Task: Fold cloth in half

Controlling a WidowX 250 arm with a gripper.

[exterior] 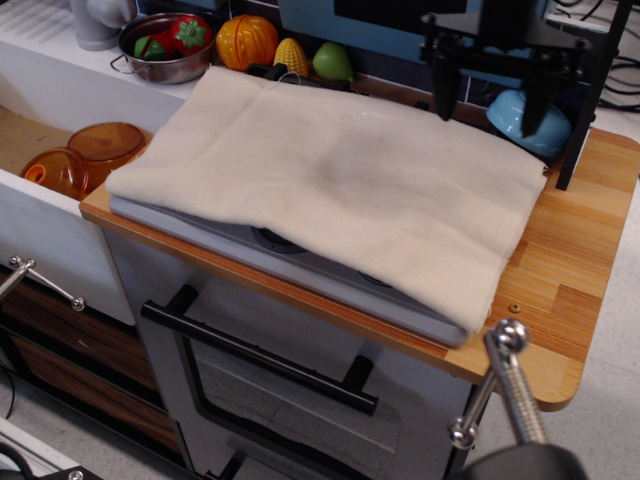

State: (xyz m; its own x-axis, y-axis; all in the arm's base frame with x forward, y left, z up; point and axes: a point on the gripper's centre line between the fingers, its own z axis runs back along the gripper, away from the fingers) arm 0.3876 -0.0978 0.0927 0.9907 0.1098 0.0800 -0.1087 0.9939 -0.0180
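The cream cloth (330, 185) lies flat over the stovetop, with a faint grey smudge near its middle. It covers most of the cooktop from the back left to the front right. My gripper (490, 110) is black and hangs open above the cloth's back right corner. Its two fingers point down, one over the cloth edge and one in front of the blue bowl (535, 120). It holds nothing and I cannot tell if it touches the cloth.
A wooden counter (575, 260) lies to the right. A metal bowl with toy vegetables (170, 42), an orange pumpkin (246, 40), corn (291, 56) and a green fruit (332, 61) line the back. Orange lids (85, 155) sit in the sink at left. A black post (590, 95) stands at right.
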